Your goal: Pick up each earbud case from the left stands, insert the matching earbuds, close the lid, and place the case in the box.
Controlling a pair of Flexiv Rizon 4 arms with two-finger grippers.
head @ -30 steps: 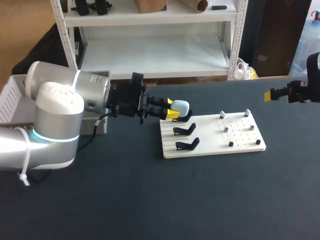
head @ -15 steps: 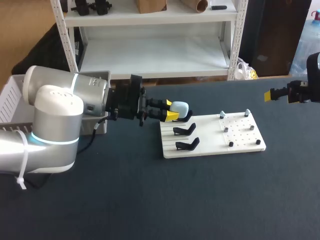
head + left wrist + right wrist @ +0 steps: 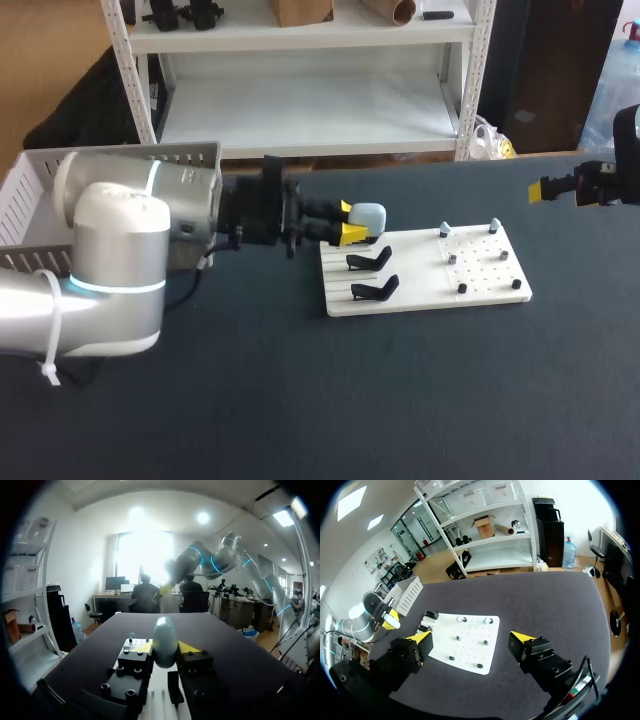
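- Our left pincer (image 3: 349,222) is closed on a pale blue, rounded plastic earbud case (image 3: 368,216). Its 2 yellow tips press the case from opposite sides.
- In the left wrist view, the earbud case (image 3: 164,641) stands upright between the fingers of the left pincer (image 3: 165,649) and sticks out above them.
- The case is held over the far left corner of a flat white rectangular board (image 3: 425,272), which lies on the dark table (image 3: 400,400).
- 2 black curved stands (image 3: 369,260) show plainly on the left part of the board, 1 nearer to us than the other. A third, under the pincer tips, is mostly hidden, so we cannot tell whether the case touches it.
- 6 small dark and grey pieces (image 3: 452,258) sit on the right part of the board, too small for us to make out.
- A white slotted plastic crate (image 3: 30,205) stands at the table's left edge, behind our silver-and-white left arm (image 3: 120,230).
- Our right pincer (image 3: 545,189) hangs above the table's far right side, well apart from the board.
- In the right wrist view, the fingers of the right pincer (image 3: 471,639) are spread wide with nothing between them. The board (image 3: 470,652) lies ahead of them on the table.
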